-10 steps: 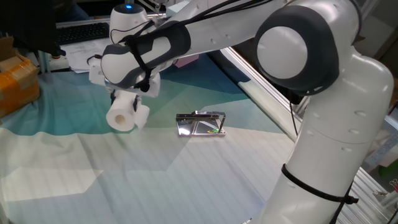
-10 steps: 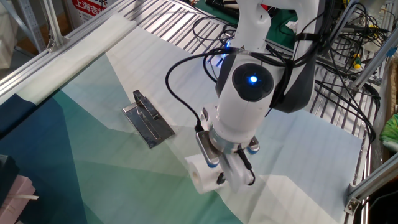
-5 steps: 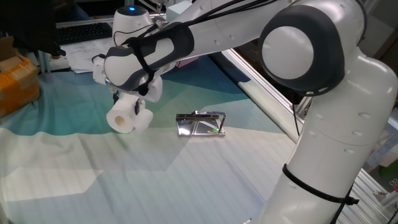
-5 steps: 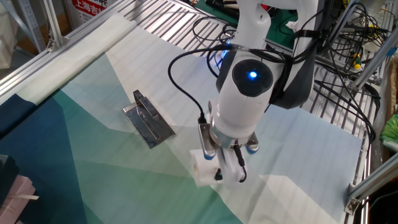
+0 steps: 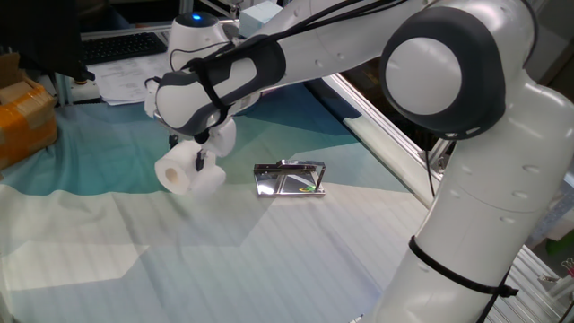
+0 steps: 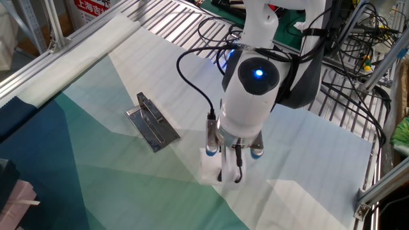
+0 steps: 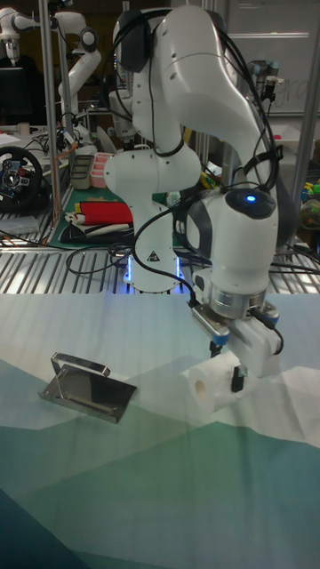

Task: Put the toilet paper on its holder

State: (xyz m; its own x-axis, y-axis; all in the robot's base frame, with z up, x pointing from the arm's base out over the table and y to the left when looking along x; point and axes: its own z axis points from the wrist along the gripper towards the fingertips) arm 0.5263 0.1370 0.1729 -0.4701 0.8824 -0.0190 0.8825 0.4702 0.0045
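Gripper (image 7: 224,368) clamped on the toilet paper (image 7: 208,386), roll low over the cloth-covered table (image 5: 224,269), holder (image 7: 87,386) well apart to its left in the tall view, open cloth between them

Quick count off the table: one toilet paper (image 5: 176,174) roll, one chrome holder (image 5: 289,179), one patterned cloth (image 5: 224,260) spread under both. One big white arm (image 5: 430,108) ending in one gripper (image 7: 233,369). Off at the edges: one orange box (image 5: 22,117), one keyboard (image 5: 121,45), one steering wheel (image 7: 20,180), more robot arms (image 7: 76,53) in back.
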